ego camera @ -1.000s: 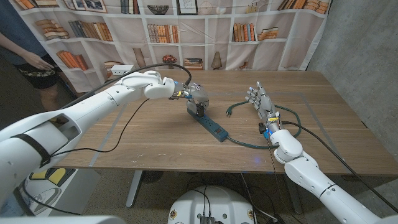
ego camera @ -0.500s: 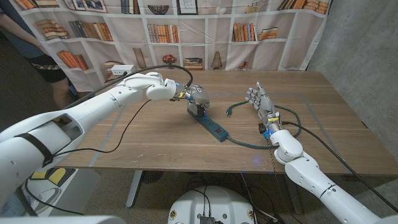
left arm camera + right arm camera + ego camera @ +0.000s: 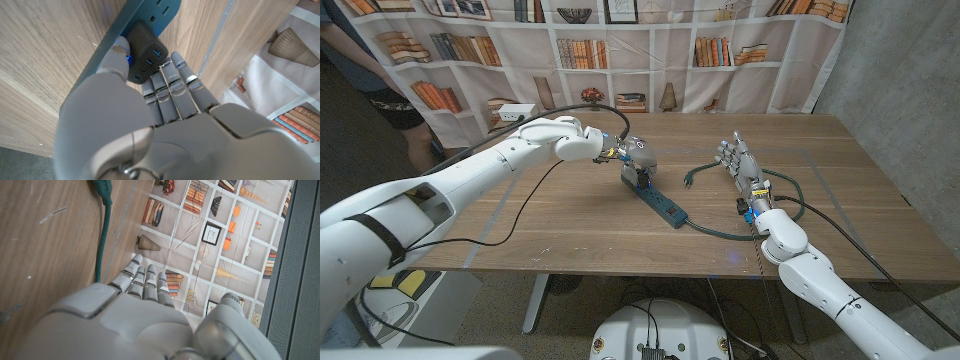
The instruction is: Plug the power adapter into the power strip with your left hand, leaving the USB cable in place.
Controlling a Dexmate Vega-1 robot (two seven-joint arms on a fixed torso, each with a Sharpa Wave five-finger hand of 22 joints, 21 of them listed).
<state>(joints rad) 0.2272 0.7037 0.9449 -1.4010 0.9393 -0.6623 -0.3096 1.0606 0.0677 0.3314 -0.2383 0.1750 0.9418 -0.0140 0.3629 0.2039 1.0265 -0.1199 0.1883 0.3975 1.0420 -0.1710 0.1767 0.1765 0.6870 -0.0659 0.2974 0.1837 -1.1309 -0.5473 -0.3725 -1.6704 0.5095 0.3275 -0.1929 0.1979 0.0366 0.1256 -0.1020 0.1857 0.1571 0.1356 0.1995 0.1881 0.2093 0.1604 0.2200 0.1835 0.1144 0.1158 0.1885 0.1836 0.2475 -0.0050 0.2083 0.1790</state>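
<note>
The robot's left hand [image 3: 638, 158] grips a black, boxy power adapter [image 3: 145, 52] seated on the end of a long teal power strip [image 3: 658, 200], thumb on one side and fingers [image 3: 172, 85] on the other, at the middle of the wooden tabletop [image 3: 570, 215]. The adapter's blue USB ports face the hand. The right hand [image 3: 740, 165] stands apart near the strip's dark green cord [image 3: 715, 232], fingers extended and holding nothing.
</note>
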